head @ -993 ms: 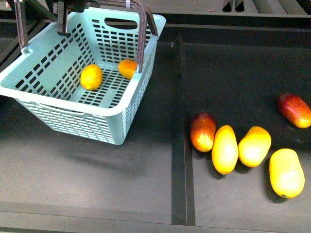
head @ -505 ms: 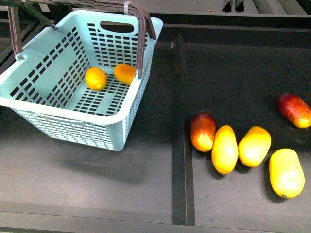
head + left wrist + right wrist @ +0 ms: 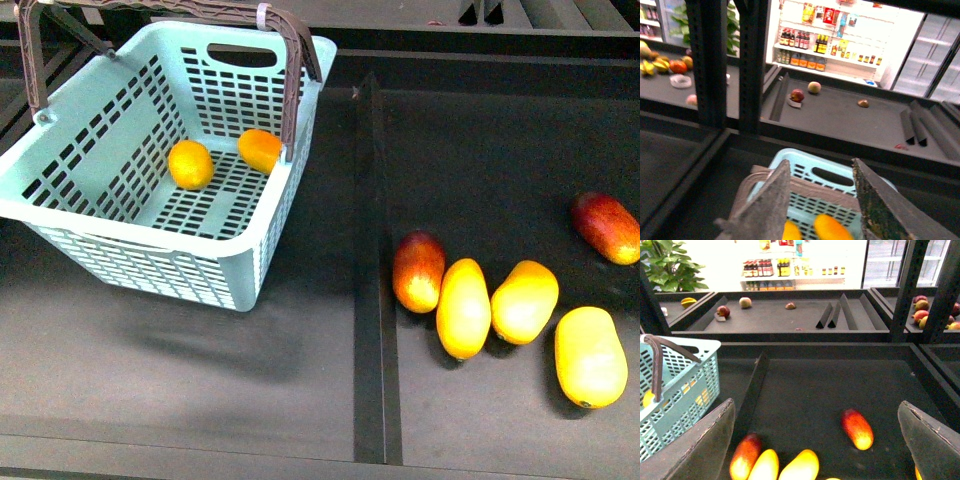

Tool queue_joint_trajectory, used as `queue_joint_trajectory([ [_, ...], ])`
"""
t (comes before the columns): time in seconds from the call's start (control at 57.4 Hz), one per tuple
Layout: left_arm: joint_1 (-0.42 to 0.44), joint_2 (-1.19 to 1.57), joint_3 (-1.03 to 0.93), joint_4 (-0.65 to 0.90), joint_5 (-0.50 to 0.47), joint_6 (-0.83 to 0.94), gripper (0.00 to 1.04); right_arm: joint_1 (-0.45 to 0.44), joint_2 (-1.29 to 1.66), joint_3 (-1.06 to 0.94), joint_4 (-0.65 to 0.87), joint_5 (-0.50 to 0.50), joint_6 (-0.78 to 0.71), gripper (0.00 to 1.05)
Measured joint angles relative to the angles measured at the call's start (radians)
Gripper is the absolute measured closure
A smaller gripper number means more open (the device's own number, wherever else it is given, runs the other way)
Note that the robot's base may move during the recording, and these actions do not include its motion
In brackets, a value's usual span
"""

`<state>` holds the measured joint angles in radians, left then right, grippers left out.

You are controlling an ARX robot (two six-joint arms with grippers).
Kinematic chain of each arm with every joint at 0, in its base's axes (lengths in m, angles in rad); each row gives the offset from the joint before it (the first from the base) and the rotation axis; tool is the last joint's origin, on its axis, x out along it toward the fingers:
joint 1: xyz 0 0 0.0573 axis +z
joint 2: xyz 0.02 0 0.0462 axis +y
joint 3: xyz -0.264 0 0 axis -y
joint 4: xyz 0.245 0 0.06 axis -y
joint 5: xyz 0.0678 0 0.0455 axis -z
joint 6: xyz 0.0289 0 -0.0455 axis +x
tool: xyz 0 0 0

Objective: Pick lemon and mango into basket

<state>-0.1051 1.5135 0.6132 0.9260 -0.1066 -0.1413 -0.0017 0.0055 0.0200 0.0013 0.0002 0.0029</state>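
Note:
The turquoise basket stands at the left rear, its brown handle raised. Two lemons lie on its floor. Several mangoes lie in the right-hand tray: a red-yellow one, yellow ones and a red one apart at the far right. Neither gripper shows in the front view. My left gripper is open and empty above the basket and its handle. My right gripper is open and empty above the mangoes.
A raised dark divider runs front to back between the basket's side and the mango tray. Dark shelf posts stand behind the basket. Further shelves with fruit lie beyond.
My left gripper has risen away from the basket handle and left the front view. The basket shifted a little to the left and towards the front, and the lemons rolled inside it.

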Motion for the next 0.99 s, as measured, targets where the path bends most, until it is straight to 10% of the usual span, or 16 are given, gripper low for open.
queue_joint_trajectory([
  [0.122,0.017,-0.093,-0.165,0.032,0.028,0.099,1.02,0.0,0.0,0.0,0.0,0.0,0.0,0.09],
  [0.993,0.101,-0.782,-0.595,-0.224,0.107,0.13,1.02,0.0,0.0,0.0,0.0,0.0,0.0,0.09],
])
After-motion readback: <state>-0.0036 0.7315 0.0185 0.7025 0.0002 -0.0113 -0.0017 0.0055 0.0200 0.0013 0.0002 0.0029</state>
